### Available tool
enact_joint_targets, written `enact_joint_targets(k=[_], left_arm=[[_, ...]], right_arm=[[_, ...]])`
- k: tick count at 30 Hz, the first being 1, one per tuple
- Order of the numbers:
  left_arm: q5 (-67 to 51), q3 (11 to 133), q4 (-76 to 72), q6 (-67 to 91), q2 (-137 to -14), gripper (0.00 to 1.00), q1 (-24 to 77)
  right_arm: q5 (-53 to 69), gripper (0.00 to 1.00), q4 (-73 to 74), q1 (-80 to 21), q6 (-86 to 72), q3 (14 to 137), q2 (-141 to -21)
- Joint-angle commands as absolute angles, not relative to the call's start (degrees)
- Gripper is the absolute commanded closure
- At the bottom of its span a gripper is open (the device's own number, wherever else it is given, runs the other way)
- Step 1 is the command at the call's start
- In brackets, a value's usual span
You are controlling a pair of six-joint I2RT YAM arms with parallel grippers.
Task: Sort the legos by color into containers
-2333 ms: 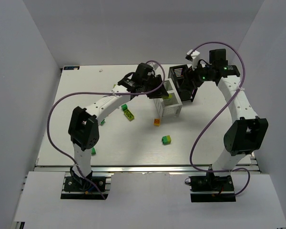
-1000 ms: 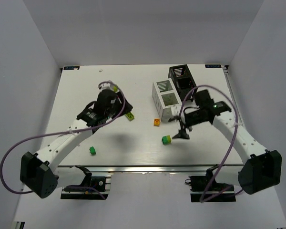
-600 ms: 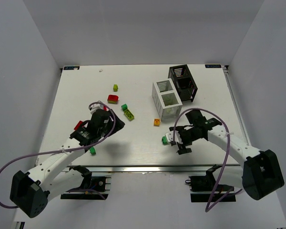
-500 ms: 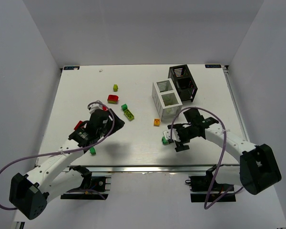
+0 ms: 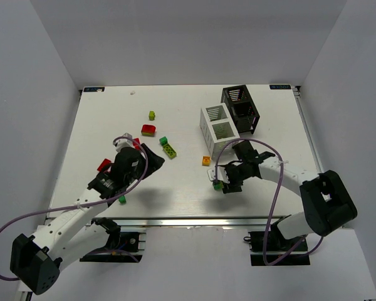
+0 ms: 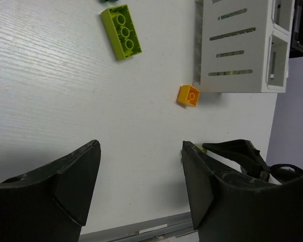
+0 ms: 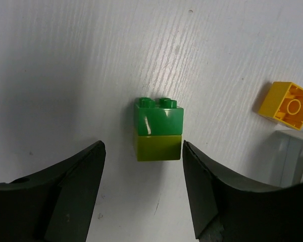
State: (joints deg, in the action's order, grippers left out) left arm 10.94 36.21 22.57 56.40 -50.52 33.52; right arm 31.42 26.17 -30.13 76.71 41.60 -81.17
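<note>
From above, the right gripper [image 5: 224, 183] hides part of the green-on-lime lego [image 7: 157, 128]. The right wrist view shows that lego whole on the table [image 7: 65, 60], between jaws that stand apart and touch neither side. The left gripper [image 6: 140, 151] is also spread, holding nothing. Beyond lie an orange lego [image 6: 189, 95], the white container [image 6: 242, 45] and the black container [image 5: 241, 110].

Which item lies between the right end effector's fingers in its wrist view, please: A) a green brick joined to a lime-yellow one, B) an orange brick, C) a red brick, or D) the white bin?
A: the green-and-lime brick pair sits between the open fingers of the right end effector.
</note>
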Motion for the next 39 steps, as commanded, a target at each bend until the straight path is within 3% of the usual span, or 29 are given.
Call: enact_joint_targets(k=[1, 6, 11, 18, 25, 39], left_arm=[[8.18, 34.63, 16.71, 56.16, -48.43, 0.25, 33.66], [3.96, 31.21, 8.46, 56.78, -47.11, 0.25, 33.66], [-3.42, 27.78, 0.72, 58.0, -49.3, 0.24, 33.66], [-12.04, 22.24, -20.98, 63.1, -55.7, 0.24, 34.62], [-15.55, 25.83, -28.47, 62.05, -67.05, 0.25, 40.51], [-18.19, 32.08, -33.75, 61.26, -77.25, 0.3, 44.12]], right_arm=[[31.73, 0.34, 23.21, -30.5, 74.53, 43.68, -82.26], [31.38, 0.42, 21.89, -30.76, 73.57, 44.21, -84.11], [31.38, 0.58, 21.8, -30.76, 73.74, 44.12, -84.9], [33.74, 0.84, 23.2, -30.85, 73.92, 43.86, -81.05], [42.62, 0.98, 23.73, -30.85, 59.34, 48.77, -74.01], [43.51, 1.0, 18.64, -32.78, 46.94, 51.33, -69.79]])
